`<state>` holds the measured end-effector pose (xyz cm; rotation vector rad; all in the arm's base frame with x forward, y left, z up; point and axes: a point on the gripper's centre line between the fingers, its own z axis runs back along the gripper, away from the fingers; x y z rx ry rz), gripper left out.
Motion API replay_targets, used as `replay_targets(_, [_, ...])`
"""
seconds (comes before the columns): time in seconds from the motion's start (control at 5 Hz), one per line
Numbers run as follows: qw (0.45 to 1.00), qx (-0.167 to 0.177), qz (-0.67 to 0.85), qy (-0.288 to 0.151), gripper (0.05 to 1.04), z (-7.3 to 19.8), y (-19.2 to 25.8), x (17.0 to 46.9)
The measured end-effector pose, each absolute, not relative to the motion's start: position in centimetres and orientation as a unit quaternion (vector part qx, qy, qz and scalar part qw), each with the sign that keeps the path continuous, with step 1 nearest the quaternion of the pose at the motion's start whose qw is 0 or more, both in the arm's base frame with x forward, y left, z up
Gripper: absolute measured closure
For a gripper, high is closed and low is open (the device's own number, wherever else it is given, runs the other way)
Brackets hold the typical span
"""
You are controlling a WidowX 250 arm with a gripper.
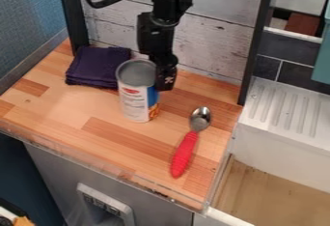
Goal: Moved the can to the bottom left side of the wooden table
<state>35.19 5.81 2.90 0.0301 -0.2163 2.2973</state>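
Note:
The black gripper hangs down from the top edge, at the back right of the can, overlapping its rim in the camera view. Upright on the wooden table stands the can, with a grey top and a white, blue and orange label. It is in the back half of the table, a little left of the middle. Whether the gripper touches the can cannot be made out.
A folded dark purple cloth lies at the back left, close to the can. To the can's front right is a spoon with a red handle. A whitewashed plank wall bounds the back, and a white sink adjoins on the right.

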Motion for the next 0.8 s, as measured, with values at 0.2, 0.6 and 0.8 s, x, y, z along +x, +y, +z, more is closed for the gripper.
replay_targets(0.2, [0.415, 0.033, 0.905, -0.090, 0.083, 2.9, 6.8, 34.6])
replay_targets(0.6, [0.419, 0.088, 0.901, -0.073, 0.083, 1.7, 10.3, 32.1])
replay_targets(0.8, [0.423, 0.120, 0.896, -0.068, 0.083, 1.6, 11.9, 30.7])
